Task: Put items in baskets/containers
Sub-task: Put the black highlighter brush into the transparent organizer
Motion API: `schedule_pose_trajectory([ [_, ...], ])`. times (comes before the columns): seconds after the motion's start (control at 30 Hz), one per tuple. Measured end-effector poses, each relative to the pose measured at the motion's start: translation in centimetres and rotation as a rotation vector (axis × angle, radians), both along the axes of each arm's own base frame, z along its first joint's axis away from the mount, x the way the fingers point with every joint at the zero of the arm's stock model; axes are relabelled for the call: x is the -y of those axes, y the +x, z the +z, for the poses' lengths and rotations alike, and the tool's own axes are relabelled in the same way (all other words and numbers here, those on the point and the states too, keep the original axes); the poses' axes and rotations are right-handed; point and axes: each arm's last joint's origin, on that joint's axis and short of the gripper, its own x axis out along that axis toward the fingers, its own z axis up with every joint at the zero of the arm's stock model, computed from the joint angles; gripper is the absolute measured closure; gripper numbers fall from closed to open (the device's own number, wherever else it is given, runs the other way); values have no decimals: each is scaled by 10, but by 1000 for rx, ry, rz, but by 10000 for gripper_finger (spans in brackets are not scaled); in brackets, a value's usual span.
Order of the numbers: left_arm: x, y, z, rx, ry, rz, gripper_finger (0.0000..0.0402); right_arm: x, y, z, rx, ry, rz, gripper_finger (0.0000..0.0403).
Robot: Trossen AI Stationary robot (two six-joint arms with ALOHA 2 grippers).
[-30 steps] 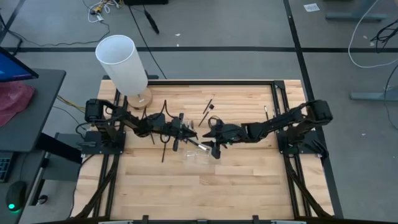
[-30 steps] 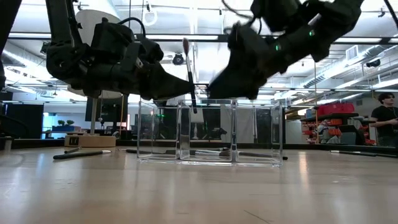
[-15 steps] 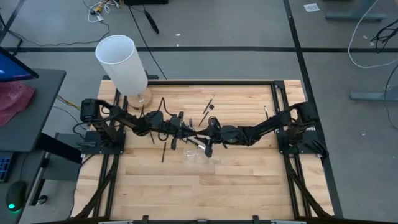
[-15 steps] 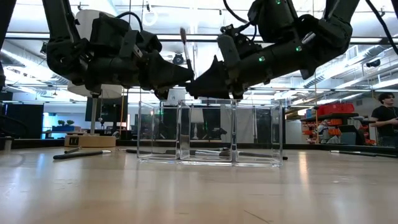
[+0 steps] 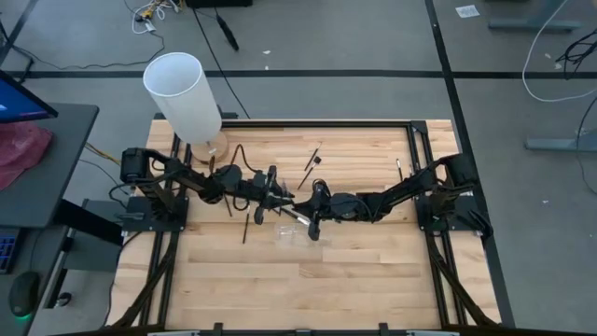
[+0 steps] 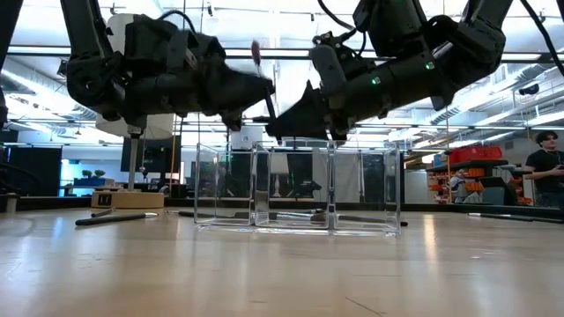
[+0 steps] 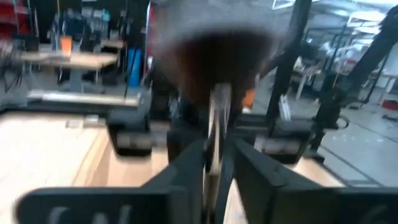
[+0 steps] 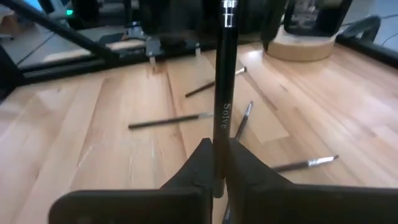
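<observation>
Bench (image 5: 354,261): pale wood planks, smooth, satin sheen.
Low clear plastic holder (image 6: 300,189): glossy, transparent.
Thin black makeup brush (image 8: 222,93): matt handle, shiny metal ferrule.
Tall white cylinder (image 5: 182,93): matt.

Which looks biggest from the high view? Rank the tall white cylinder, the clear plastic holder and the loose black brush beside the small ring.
1. Tall white cylinder, though being nearer the overhead camera enlarges it.
2. Clear plastic holder.
3. Loose thin black brush.

- Holder (image 6: 297,187) stands mid-table, under both grippers.
- Left gripper (image 6: 260,88) and right gripper (image 6: 280,123) meet above it, a brush (image 8: 222,93) upright between them.
- Other brushes (image 8: 169,120) lie behind.
</observation>
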Motion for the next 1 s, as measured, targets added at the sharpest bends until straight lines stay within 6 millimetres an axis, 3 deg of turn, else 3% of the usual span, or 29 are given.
schedule_pose_trajectory([
  [0.17, 0, -1, 5, 57, 4, -1, 217, -1, 0, 0, 1, -1, 1, 391],
  [0.27, 0, -1, 6, 65, 8, -16, 207, -2, 0, 1, 4, 0, 5, 391],
  [0.4, 1, -1, 6, 64, 9, -25, 247, -3, 0, 0, 2, -3, 9, 391],
  [0.63, 1, -2, 9, 74, 20, -43, 377, -4, 0, 1, 7, 0, 16, 388],
  [0.8, 3, -6, 20, 46, 18, -72, 377, -4, -3, 1, -49, 15, 13, 323],
  [1.0, 12, -14, 41, -113, -31, -170, 377, 2, -24, 13, -233, 9, -36, 237],
])
